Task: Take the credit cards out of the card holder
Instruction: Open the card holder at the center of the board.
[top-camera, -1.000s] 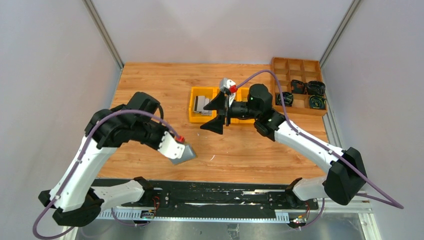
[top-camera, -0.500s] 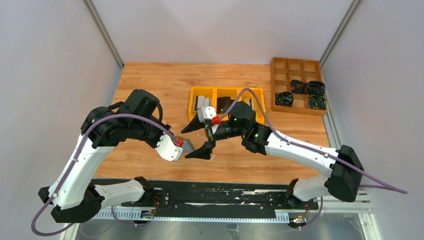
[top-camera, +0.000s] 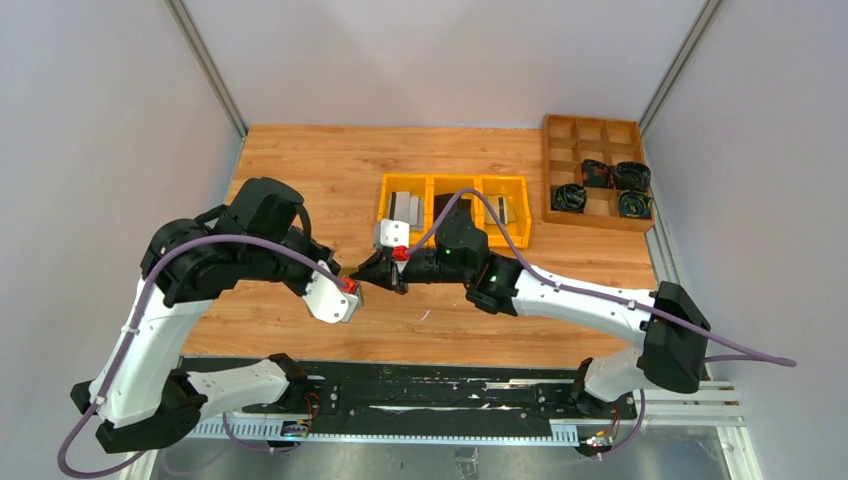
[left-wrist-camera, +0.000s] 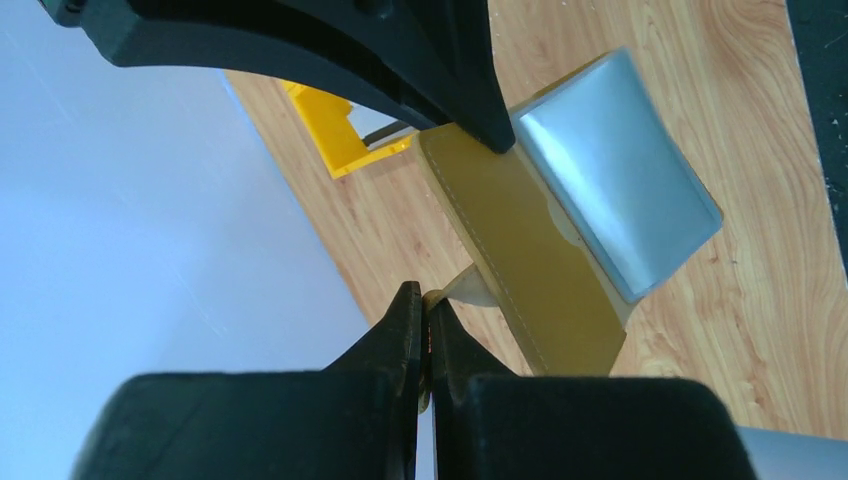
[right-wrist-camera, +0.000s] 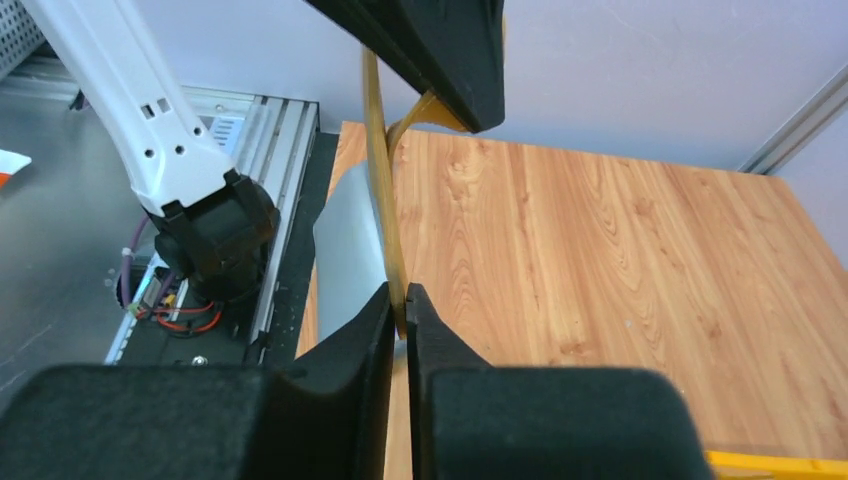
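Count: one holder (left-wrist-camera: 520, 262), two tools, three yellow bins (top-camera: 384, 226) in a row at the far middle of the surface (top-camera: 300, 170), one wooden tray (top-camera: 547, 170) at the far right.

Bins: the left one holds pale grey cards (top-camera: 405, 208), number not readable. The middle one holds one black block (top-camera: 447, 205). The right one holds a pale grey piece. The tray carries four dark round items (top-camera: 632, 176) in its near compartments.

Holder: raised off the surface, near of the left bin, held between both tools. It stands partly unfolded, mustard cover toward the left tool and silvery inner face (left-wrist-camera: 612, 190) exposed.

Left tool (left-wrist-camera: 421, 300): fingers pressed together, pinching a thin flap at the holder's edge.

Right tool (right-wrist-camera: 399, 295): fingers drawn almost together, clamping the mustard cover edge-on, the silvery face just to one side.

The two tools stand nearly tip to tip.
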